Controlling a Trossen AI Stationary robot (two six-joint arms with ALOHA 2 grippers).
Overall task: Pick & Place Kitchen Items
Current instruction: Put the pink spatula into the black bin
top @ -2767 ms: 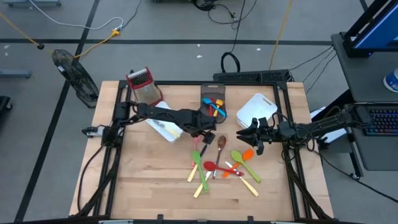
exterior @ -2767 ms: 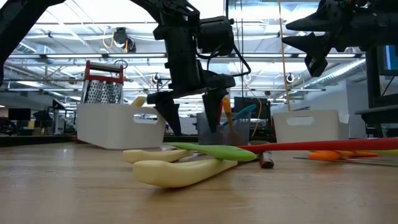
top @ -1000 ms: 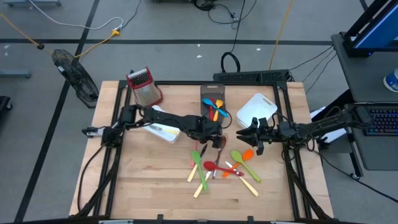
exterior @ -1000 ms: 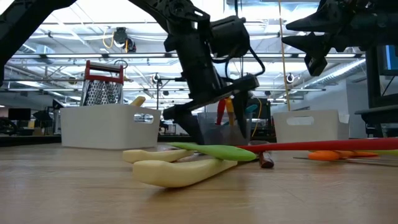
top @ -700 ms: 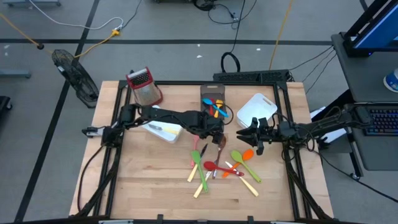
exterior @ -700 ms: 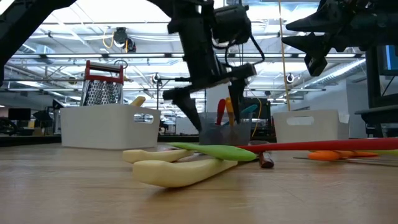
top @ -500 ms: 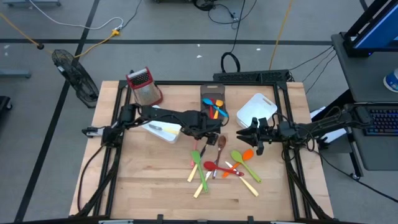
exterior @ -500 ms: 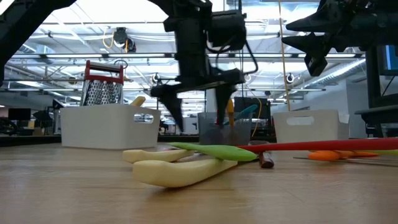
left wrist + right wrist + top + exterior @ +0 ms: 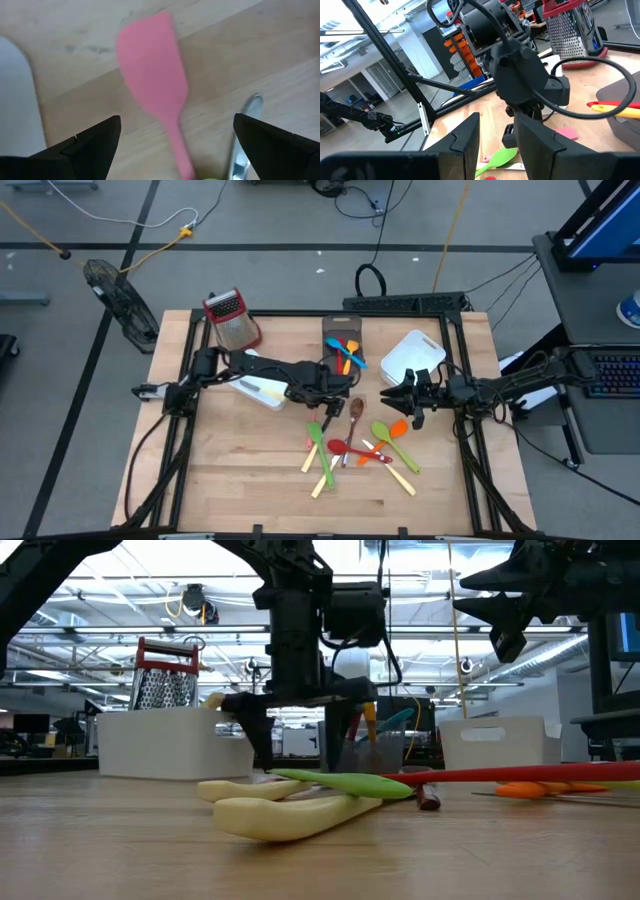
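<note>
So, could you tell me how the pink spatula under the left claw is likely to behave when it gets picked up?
The pink spatula lies flat on the wooden table, so the open left claw may struggle to get under it. Its thin handle and broad blade suggest light plastic, probably easy to lift. The smooth, narrow handle could pivot or slip in a pinch, letting the blade droop.

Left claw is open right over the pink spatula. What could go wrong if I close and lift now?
The left claw straddles the pink spatula near its neck, so it may tilt once lifted. A metal utensil lies close by one finger and could get nudged. The white bin sits just beside it.
</note>
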